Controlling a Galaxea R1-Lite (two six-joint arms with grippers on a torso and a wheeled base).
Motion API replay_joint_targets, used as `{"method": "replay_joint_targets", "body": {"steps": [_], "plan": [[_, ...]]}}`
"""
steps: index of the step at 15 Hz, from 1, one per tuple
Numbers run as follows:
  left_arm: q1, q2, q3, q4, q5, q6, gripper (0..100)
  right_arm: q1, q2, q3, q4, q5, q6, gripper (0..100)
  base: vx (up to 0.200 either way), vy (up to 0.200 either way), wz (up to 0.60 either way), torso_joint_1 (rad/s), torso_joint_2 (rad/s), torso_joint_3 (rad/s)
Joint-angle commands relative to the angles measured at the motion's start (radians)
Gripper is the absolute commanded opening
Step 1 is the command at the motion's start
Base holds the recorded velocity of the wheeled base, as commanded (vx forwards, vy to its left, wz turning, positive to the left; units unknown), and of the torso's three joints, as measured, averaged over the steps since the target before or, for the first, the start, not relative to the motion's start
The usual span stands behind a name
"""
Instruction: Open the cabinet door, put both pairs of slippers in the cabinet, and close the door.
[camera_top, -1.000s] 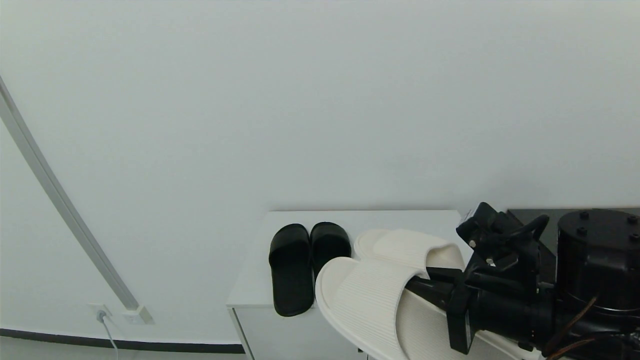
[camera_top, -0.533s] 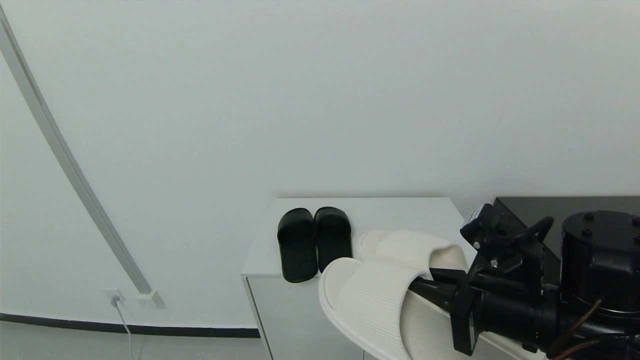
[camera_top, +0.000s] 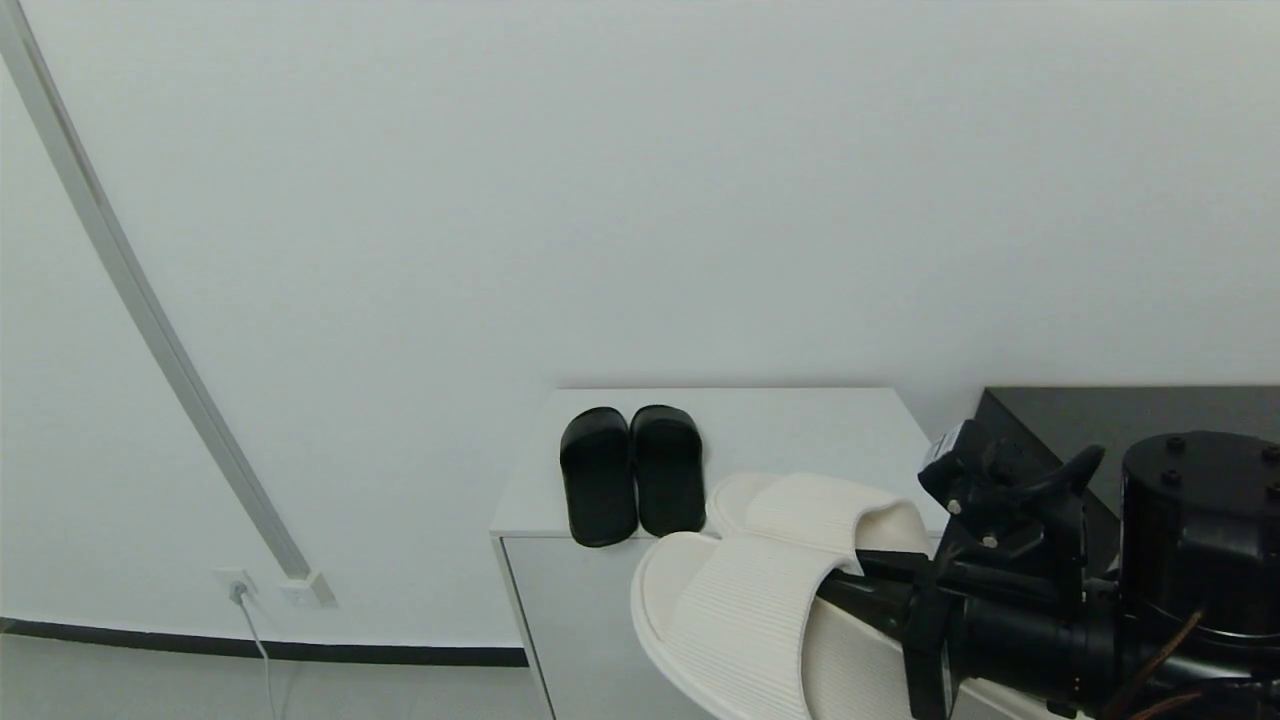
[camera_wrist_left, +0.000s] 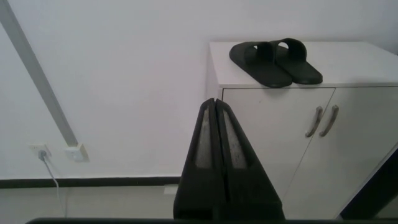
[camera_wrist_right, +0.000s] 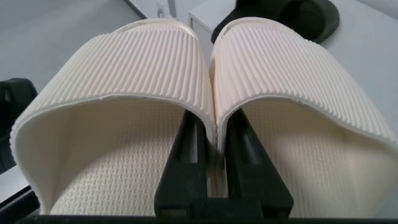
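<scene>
Right now the white slippers (camera_top: 770, 590) hang off the floor in the right claw (camera_wrist_right: 214, 146). They sit side by side, toes pointing away from the arm. One finger (camera_wrist_right: 186, 155) reaches under each ribbed strap, and the two fingers pinch the inner strap walls together. In the head view the pair is in front of the cabinet (camera_top: 800, 420), towards its right front corner.

The black slippers (camera_top: 632, 472) lie on the cabinet's top near the front edge, close together and parallel. They are just left of the white pair and apart from it. The cabinet is white, and both doors (camera_wrist_left: 267, 130) are closed, with two slim handles (camera_wrist_left: 321, 121) side by side where the doors meet.

The left claw (camera_wrist_left: 216, 124) is lower down, facing the wall left of the cabinet. Its fingers are pressed flat together with nothing between them.

A small white label (camera_top: 938, 446) on the right wrist carries print too small to read. A black piece of furniture (camera_top: 1100, 410) stands to the cabinet's right. On the wall, a grey cable duct (camera_top: 150, 310) slants down to a socket (camera_top: 232, 582) with a plug in it.
</scene>
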Motion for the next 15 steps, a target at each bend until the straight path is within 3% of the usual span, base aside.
{"method": "replay_joint_targets", "body": {"steps": [1,5,10,11,15], "plan": [[0.000,0.000,0.001,0.000,0.001,0.000,0,-0.002,0.007,0.002,-0.002,-0.002,0.000,0,0.000,0.000,0.00,0.000,0.00,0.000],[0.000,0.000,0.001,-0.001,0.002,0.001,0,-0.005,0.013,0.002,-0.001,-0.002,0.000,0,0.000,0.000,0.00,0.000,0.00,0.000],[0.000,0.001,-0.001,0.000,-0.001,0.001,0,-0.005,0.032,0.005,-0.002,-0.010,-0.002,0,0.000,0.000,0.00,-0.139,0.30,0.160],[0.000,0.001,-0.001,0.000,-0.001,-0.002,100,-0.007,0.027,0.007,-0.002,-0.010,-0.008,0,0.000,0.000,0.00,-0.149,0.34,0.193],[0.000,0.000,0.001,0.000,-0.001,0.000,100,-0.025,0.035,0.008,-0.002,-0.004,-0.020,0,0.000,0.000,0.00,-0.163,0.36,0.190]]}}
